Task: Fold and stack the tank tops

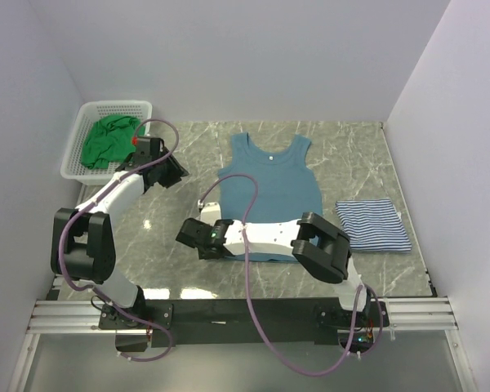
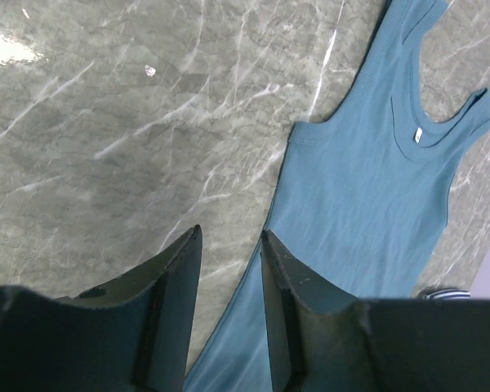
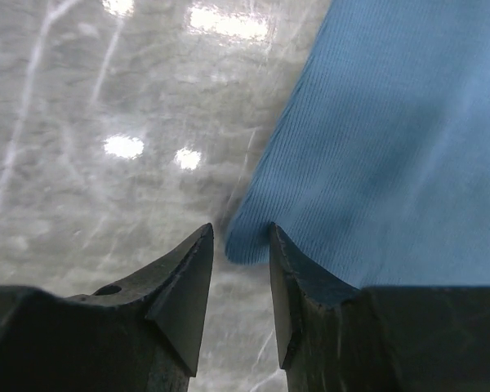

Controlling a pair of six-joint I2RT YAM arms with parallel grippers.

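Observation:
A teal-blue tank top (image 1: 269,180) lies spread flat mid-table, neck toward the back wall. A striped tank top (image 1: 374,224) lies folded to its right. A green tank top (image 1: 108,139) is bunched in the basket. My left gripper (image 1: 173,170) hovers open by the teal top's left side. In the left wrist view, that top's side edge (image 2: 367,204) runs under the gap of my left gripper (image 2: 231,233). My right gripper (image 1: 188,235) is open at the hem's left corner. That corner (image 3: 253,241) sits between the tips of my right gripper (image 3: 241,233), with nothing pinched.
A white lattice basket (image 1: 82,126) stands at the back left corner. The right arm stretches across the teal top's lower hem. White walls close in the grey marble table (image 1: 163,269) on three sides.

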